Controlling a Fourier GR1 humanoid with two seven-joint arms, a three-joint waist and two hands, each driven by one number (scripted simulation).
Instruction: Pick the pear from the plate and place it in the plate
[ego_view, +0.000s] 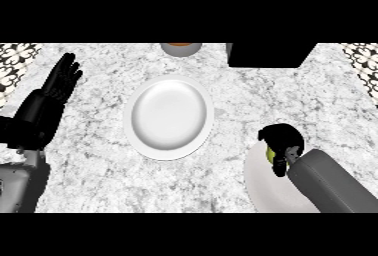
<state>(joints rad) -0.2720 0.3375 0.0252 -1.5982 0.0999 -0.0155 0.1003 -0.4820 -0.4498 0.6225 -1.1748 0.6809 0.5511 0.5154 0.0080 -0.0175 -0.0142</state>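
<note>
Curling round the yellow-green pear (272, 154), right hand (282, 141) grips it over the top edge of the near white plate (267, 187) at lower right. Left hand (57, 82) rests released at the left edge, fingers straight up. Second white plate (169, 117) sits mid tabletop (295, 95). Farther back: round brown-topped container (181, 48), black box (269, 54).

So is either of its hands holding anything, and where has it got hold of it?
The right hand is curled over the pear, above the near plate. The exact part is hidden. The left hand holds nothing.
</note>
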